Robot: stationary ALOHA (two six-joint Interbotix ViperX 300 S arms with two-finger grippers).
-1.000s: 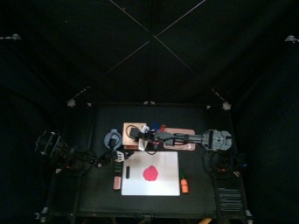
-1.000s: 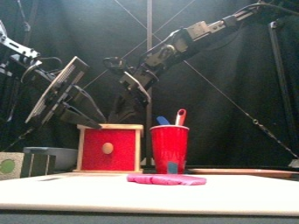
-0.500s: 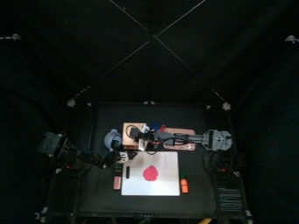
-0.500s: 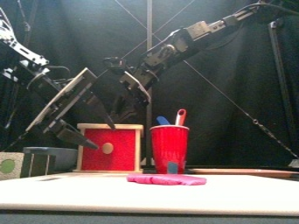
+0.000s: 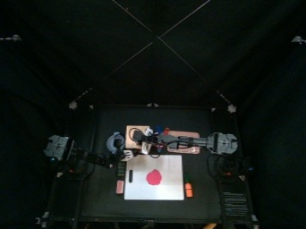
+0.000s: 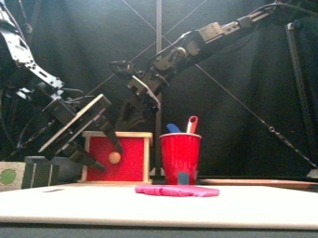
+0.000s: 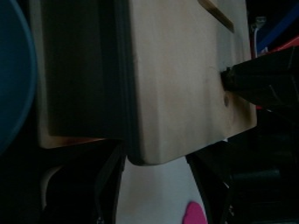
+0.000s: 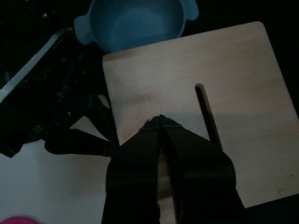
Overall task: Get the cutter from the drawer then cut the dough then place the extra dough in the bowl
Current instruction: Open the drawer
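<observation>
Where the two arms meet: the wooden box (image 8: 239, 79) is found at the far middle of the table (image 5: 96, 192), with its red drawer front (image 6: 134, 163) turned to the near side.
Left end effector (image 7: 156, 166): it is placed at the near edge of the box, low before the drawer front. Its jaws are spread wide, and whether the box is touched by them cannot be told.
Right end effector (image 8: 163, 122): its jaws are pressed together to a point, and the tip is set on the top of the box, just beside the slot.
Dough (image 5: 153, 175): a flat pink disc is laid on the white cutting board (image 5: 174, 188), on the near side of the box and apart from both end effectors.
Bowl (image 8: 135, 22): it is blue-grey and is placed just left of the box.
Red cup (image 6: 180, 158): it is stood just right of the drawer front, and a blue toy knife (image 6: 173, 128) and a red toy knife (image 6: 192, 123) are kept in it.
</observation>
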